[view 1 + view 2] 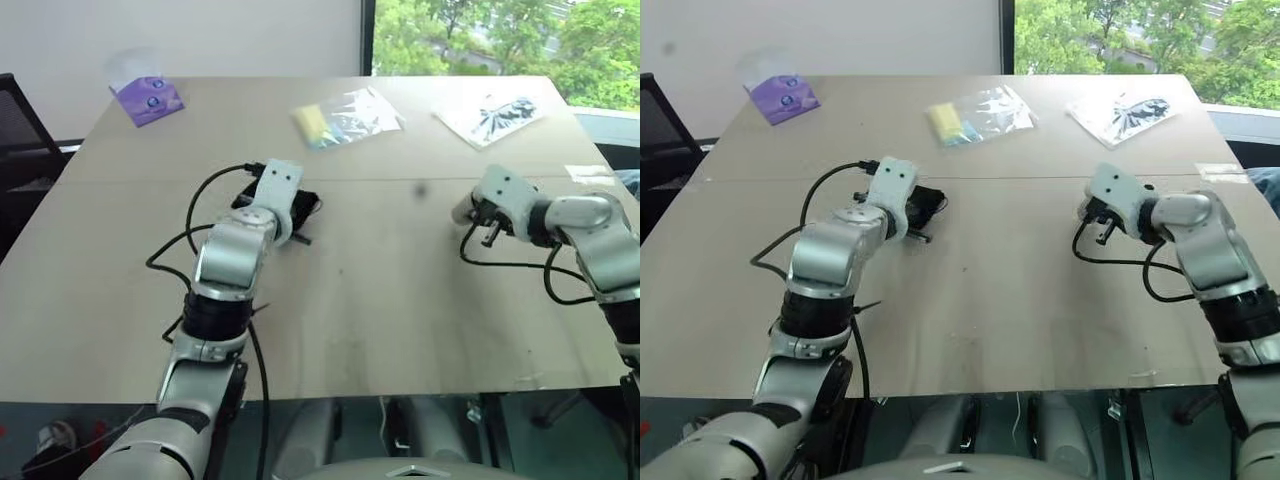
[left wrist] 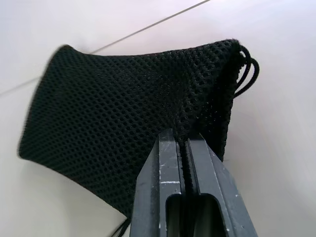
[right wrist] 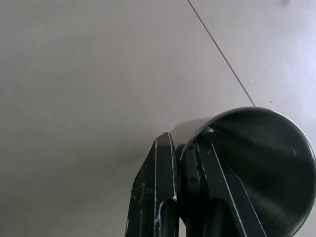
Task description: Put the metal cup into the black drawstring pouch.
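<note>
On the left of the surface (image 1: 400,330), the left tool (image 2: 183,148) pinches the edge of the black drawstring pouch (image 2: 128,128). On the right, the right tool (image 3: 185,148) is clamped on the rim of the metal cup (image 3: 256,163), one finger inside, one outside.

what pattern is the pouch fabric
Black open mesh on the black drawstring pouch, clearest in the left wrist view.

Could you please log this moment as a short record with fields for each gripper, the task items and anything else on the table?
left gripper: shut on the black drawstring pouch, pinching its fabric near the corded mouth
right gripper: shut on the metal cup, one finger inside the rim, one outside
table: light wood
other items: purple packet; two clear plastic bags
</note>
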You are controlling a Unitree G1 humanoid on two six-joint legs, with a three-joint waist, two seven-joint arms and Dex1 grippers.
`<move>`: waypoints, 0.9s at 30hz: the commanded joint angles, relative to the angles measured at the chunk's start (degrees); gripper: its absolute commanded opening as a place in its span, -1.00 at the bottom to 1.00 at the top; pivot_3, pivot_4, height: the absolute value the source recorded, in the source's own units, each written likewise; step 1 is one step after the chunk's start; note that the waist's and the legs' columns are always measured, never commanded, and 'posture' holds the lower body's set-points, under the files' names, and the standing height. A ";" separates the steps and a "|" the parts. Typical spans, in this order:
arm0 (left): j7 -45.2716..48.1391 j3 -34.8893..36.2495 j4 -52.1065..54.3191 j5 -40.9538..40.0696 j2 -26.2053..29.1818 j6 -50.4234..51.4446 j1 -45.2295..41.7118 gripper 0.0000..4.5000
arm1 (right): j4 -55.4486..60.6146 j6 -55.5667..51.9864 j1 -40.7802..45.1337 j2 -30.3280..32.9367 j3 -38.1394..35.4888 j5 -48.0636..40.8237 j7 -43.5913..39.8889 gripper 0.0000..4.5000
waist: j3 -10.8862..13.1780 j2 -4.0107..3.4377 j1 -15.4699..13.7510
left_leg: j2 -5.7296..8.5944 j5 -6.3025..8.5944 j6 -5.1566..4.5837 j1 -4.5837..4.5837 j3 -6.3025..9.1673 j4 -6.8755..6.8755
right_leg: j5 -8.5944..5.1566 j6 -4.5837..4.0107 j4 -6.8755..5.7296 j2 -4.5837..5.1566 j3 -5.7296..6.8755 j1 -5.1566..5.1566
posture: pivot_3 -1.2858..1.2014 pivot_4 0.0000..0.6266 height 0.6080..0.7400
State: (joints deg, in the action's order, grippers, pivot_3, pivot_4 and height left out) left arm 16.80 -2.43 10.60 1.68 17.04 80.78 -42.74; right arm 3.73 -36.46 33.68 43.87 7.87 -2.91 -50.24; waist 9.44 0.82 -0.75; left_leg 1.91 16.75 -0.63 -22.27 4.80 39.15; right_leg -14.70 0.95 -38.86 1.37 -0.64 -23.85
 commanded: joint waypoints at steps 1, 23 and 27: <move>4.27 7.48 -0.13 -6.94 -4.10 8.36 -4.11 -1.00 | 12.37 -5.80 -5.27 -4.70 -11.15 -11.88 0.77 -0.98 | 0.00 0.00 0.09 | 0.00 0.00 0.00 0.00 0.02 -0.01 | 0.00 0.00 0.01 0.00 0.02 0.00 | 0.03 -0.52 1.00; 2.10 25.13 -29.34 -32.56 -6.68 11.72 -13.57 -1.00 | 23.45 -5.76 -24.56 -43.55 -12.52 -37.39 23.09 -0.98 | -0.01 -0.06 1.59 | 0.01 -0.03 0.07 0.32 -0.08 -0.16 | 0.00 0.00 -0.14 -0.05 -0.17 0.05 | 0.03 -0.52 1.00; 2.54 22.10 -30.89 -35.31 -4.99 11.72 -14.22 -1.00 | 14.60 -0.86 -23.00 -49.73 -13.77 -40.89 22.60 -0.98 | -0.01 -0.06 1.85 | 0.03 -0.03 0.07 0.35 -0.13 -0.15 | 0.00 0.01 -0.14 -0.05 -0.23 0.05 | 0.03 -0.52 1.00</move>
State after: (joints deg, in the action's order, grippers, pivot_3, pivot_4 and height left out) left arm 18.91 20.66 -20.42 -31.33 11.92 92.34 -55.97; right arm 20.43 -40.28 9.28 -4.17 -5.11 -41.25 -27.12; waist 9.43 0.76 1.09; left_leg 1.94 16.72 -0.56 -21.89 4.67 38.96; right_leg -14.70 0.96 -39.01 1.32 -0.88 -23.80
